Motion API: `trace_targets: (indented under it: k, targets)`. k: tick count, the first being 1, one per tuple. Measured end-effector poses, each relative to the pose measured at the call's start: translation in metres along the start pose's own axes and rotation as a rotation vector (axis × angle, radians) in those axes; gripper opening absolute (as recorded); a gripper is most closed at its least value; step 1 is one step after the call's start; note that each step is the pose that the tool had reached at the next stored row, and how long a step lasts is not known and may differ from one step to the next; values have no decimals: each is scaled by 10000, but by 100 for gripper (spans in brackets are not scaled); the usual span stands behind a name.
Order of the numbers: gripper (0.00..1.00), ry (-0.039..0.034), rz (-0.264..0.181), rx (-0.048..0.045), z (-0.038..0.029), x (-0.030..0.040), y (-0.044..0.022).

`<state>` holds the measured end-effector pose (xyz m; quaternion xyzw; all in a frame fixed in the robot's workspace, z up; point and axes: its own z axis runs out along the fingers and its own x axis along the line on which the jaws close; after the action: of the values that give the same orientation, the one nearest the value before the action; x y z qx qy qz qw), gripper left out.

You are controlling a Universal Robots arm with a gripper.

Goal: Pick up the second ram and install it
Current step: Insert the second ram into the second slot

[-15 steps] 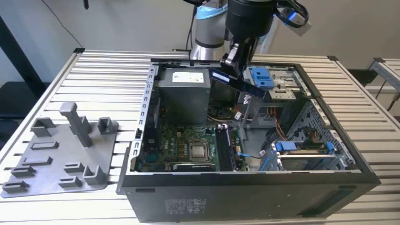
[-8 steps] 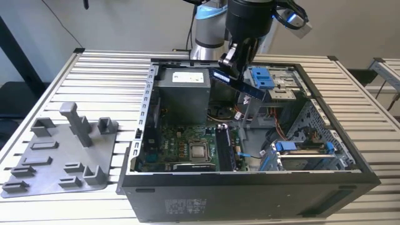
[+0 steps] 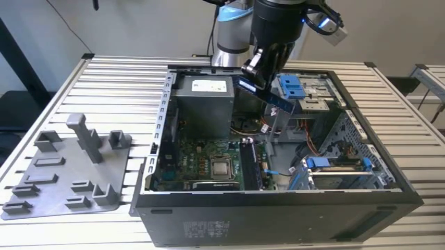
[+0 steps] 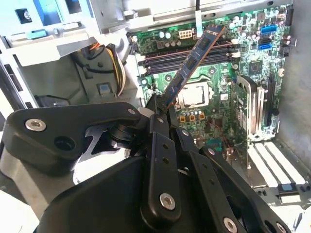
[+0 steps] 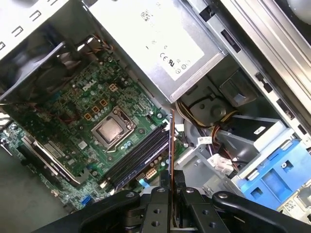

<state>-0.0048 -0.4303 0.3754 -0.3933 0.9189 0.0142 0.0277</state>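
My gripper is shut on the second ram, a thin dark strip held tilted above the open black computer case, near the power supply. In the second wrist view the ram sticks out from the gripper at a slant, over the long dark memory slots on the green motherboard. The first wrist view shows the ram edge-on, rising from the gripper, with the slots just beside it. The stick hangs in the air, clear of the slots.
A grey power supply fills the case's rear corner. The processor sits mid-board, and blue drive brackets and a metal drive cage are at the exterior view's right. A grey tray with posts lies on the slatted table at the left.
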Motion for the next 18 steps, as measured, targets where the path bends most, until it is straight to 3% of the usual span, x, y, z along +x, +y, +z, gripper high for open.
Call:
trace_targets:
  k: [13, 18]
  targets:
    - [14, -1, 2027, 132, 21, 1, -1]
    - [14, 34, 2635, 169, 29, 1, -1]
